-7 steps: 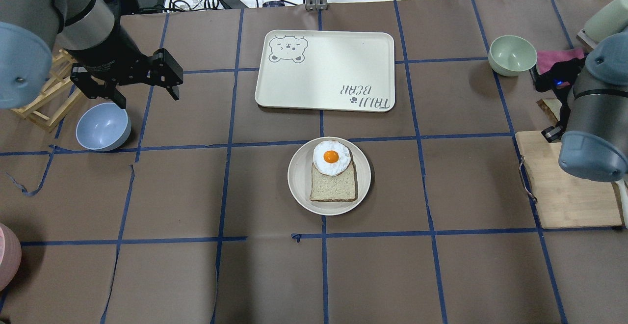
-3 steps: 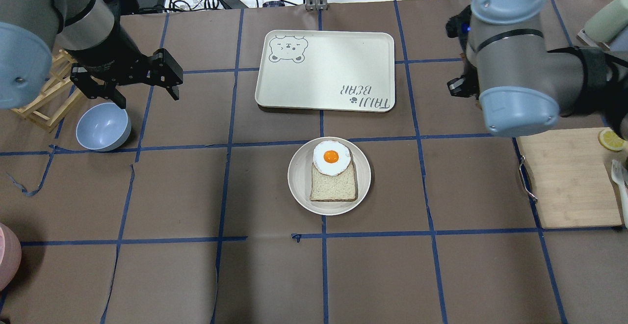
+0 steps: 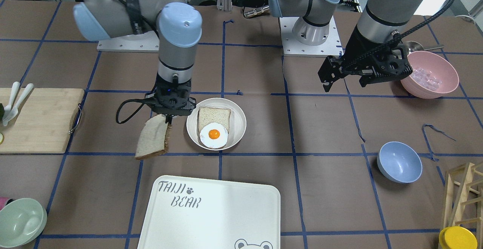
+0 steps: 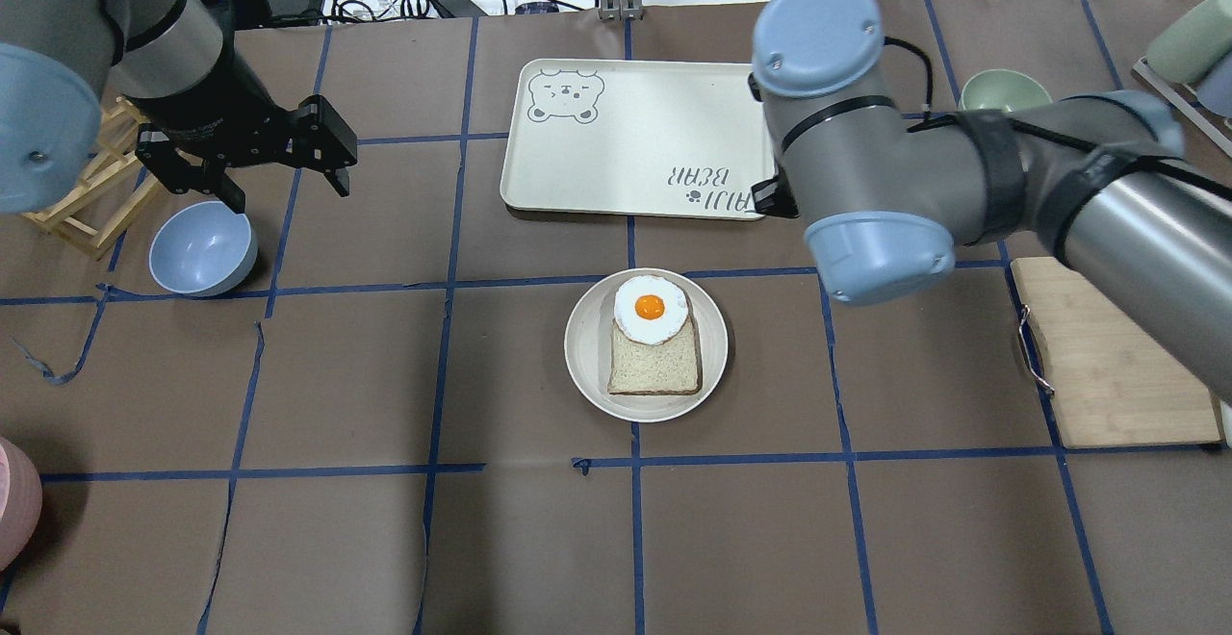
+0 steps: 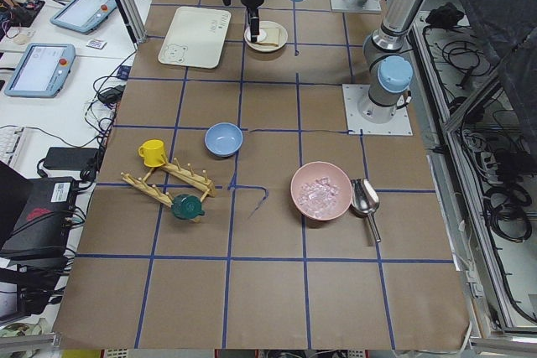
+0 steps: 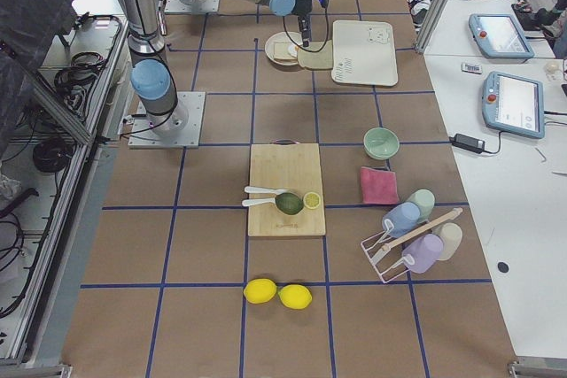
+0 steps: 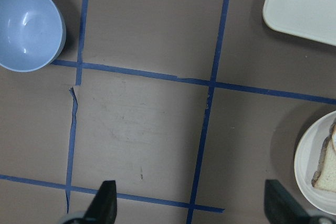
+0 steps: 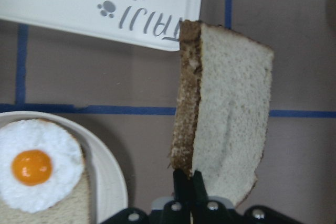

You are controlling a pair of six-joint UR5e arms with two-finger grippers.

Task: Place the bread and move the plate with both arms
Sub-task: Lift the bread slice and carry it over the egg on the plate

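Right tool [image 3: 168, 117] is pinched almost fully closed on the bread [image 3: 153, 141]. It grips one thin edge near the crust corner, and the slice hangs below it on edge with its faces roughly vertical. From the right wrist view the bread [image 8: 226, 114] is over the bench [image 4: 385, 539], just beside the plate [image 4: 587, 366] on my right-arm side, between the plate and the corner of the tray [image 4: 635, 135]. It is not on the plate yet.

My read on handling: light, soft and compressible. An edge pinch will dent the crumb, and the slice can flop or swing if I move fast. The grip near the crust is the stiffest bit, so I'd keep it there. It needs tipping flat before release.

The plate already carries a paler slice [image 4: 654, 366] with a fried egg [image 4: 651, 308] on top. The egg looks loose, so dropping the bread could shove it.

Right arm reaches across the middle with the wrist tilted a little off straight down. Left tool [image 4: 289, 183] is wide open and empty, held above the bench near the blue bowl [image 4: 202, 250], well apart from the plate. The plate is stiff with a raised rim, so I'd take it at the rim.
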